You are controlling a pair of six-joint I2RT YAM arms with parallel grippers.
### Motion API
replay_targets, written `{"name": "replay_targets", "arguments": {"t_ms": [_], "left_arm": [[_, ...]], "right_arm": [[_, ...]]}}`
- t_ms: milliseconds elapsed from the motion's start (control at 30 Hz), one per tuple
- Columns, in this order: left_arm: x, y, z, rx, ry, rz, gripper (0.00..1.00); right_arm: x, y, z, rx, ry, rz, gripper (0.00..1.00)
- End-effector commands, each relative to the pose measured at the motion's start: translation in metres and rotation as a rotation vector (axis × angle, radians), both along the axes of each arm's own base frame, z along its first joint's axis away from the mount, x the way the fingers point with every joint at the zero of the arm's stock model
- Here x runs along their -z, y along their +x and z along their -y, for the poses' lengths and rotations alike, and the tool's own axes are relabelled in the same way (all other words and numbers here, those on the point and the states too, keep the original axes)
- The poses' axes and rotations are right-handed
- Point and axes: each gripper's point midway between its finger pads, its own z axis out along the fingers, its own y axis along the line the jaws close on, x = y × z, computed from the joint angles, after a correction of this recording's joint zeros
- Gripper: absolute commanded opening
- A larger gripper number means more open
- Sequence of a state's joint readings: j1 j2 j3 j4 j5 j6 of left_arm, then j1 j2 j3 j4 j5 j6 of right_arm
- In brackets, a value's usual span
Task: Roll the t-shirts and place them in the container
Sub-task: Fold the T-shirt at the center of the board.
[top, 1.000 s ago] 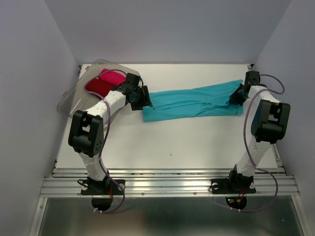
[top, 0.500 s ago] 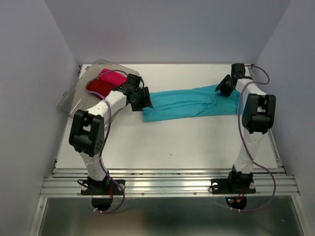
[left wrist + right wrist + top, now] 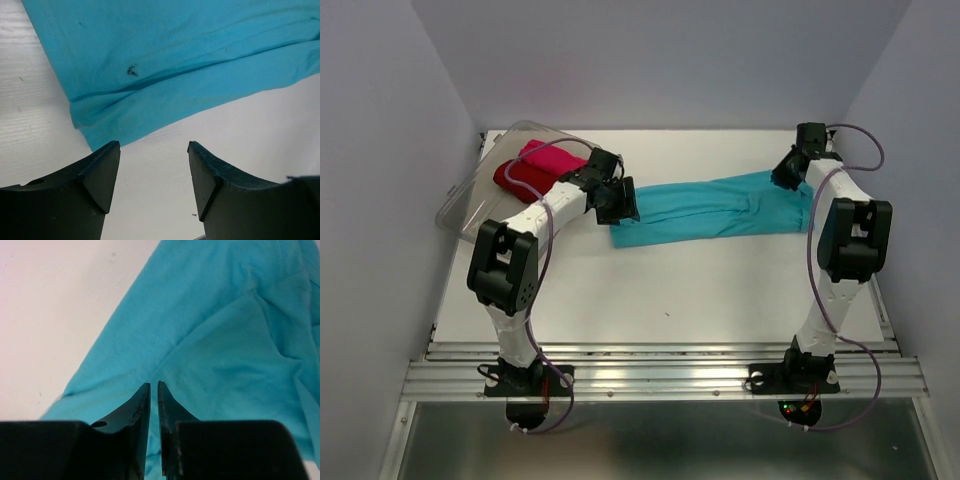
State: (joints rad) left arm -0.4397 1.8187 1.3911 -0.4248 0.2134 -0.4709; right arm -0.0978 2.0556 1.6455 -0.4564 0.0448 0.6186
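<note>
Turquoise t-shirt [image 3: 720,208] lies flat on the white tabletop [image 3: 670,290], folded into a long narrow band running left to right across the far half, right end angled slightly toward the back wall. Creases run lengthwise, and there's a small dark speck [image 3: 131,70] on the cloth near its left end. Left claw [image 3: 618,200] sits at the band's left end, fingers spread wide. Its wrist view shows both tips over bare tabletop just off the shirt's near-left corner, gripping nothing. Right claw [image 3: 788,176] is at the far-right end of the band, over the wrinkled, bunched part. Its wrist view has the fingers pressed almost together with only a thin slit between them, tips pointing at the turquoise cloth. I see no fabric in the slit, and can't tell whether the tips touch the shirt. Dark red t-shirt [image 3: 518,180] and magenta t-shirt [image 3: 552,158] are bundled side by side, touching, at the far-left corner. The magenta one is further back, and both are within the outline of the clear plastic tub [image 3: 465,205]. Tub hangs partly past the tabletop's left edge; can't tell if it's flat or tilted. Left forearm crosses just in front of the red bundle. Both bundles are apart from the turquoise one.
</note>
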Motion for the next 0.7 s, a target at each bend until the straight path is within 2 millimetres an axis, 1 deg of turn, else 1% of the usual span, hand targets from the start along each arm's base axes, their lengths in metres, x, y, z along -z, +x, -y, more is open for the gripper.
{"name": "replay_targets", "arguments": {"t_ms": [0, 33, 67, 133, 167, 267, 300, 333, 367, 400, 433, 533, 633, 667], "left_arm": [[-0.018, 0.019, 0.012, 0.034, -0.003, 0.06, 0.67], [-0.021, 0.023, 0.013, 0.04, -0.003, 0.07, 0.67], [-0.019, 0.025, 0.014, 0.042, -0.002, 0.07, 0.67], [-0.01, 0.026, 0.015, 0.058, 0.011, 0.05, 0.67], [-0.005, 0.029, 0.018, 0.067, 0.017, 0.041, 0.67], [0.002, 0.028, 0.019, 0.074, 0.031, 0.019, 0.67], [0.004, 0.026, 0.019, 0.078, 0.032, 0.013, 0.67], [0.004, 0.024, 0.019, 0.079, 0.029, 0.015, 0.67], [0.012, 0.019, 0.016, 0.074, 0.034, -0.003, 0.67], [0.009, 0.017, 0.016, 0.075, 0.027, 0.004, 0.67], [0.011, 0.015, 0.016, 0.077, 0.023, 0.002, 0.67], [0.028, -0.004, 0.01, 0.078, 0.033, -0.044, 0.66], [0.029, -0.012, 0.005, 0.075, 0.044, -0.043, 0.66], [0.033, -0.017, 0.0, 0.07, 0.057, -0.056, 0.67]], "right_arm": [[-0.029, -0.025, 0.023, 0.065, -0.092, 0.019, 0.13], [-0.024, -0.039, 0.031, 0.087, -0.1, -0.007, 0.13], [-0.021, -0.048, 0.039, 0.107, -0.101, -0.022, 0.13], [-0.016, -0.064, 0.05, 0.136, -0.105, -0.049, 0.13], [-0.012, -0.077, 0.061, 0.155, -0.108, -0.069, 0.13], [-0.005, -0.1, 0.077, 0.191, -0.11, -0.115, 0.13], [-0.004, -0.106, 0.086, 0.207, -0.109, -0.123, 0.15], [-0.006, -0.109, 0.089, 0.21, -0.108, -0.122, 0.17], [-0.004, -0.115, 0.087, 0.207, -0.108, -0.131, 0.24], [-0.01, -0.119, 0.092, 0.213, -0.115, -0.118, 0.26], [-0.011, -0.121, 0.092, 0.209, -0.12, -0.118, 0.27], [-0.012, -0.127, 0.098, 0.204, -0.149, -0.129, 0.38], [-0.01, -0.13, 0.097, 0.187, -0.156, -0.148, 0.39], [-0.01, -0.13, 0.097, 0.183, -0.153, -0.149, 0.4]]}}
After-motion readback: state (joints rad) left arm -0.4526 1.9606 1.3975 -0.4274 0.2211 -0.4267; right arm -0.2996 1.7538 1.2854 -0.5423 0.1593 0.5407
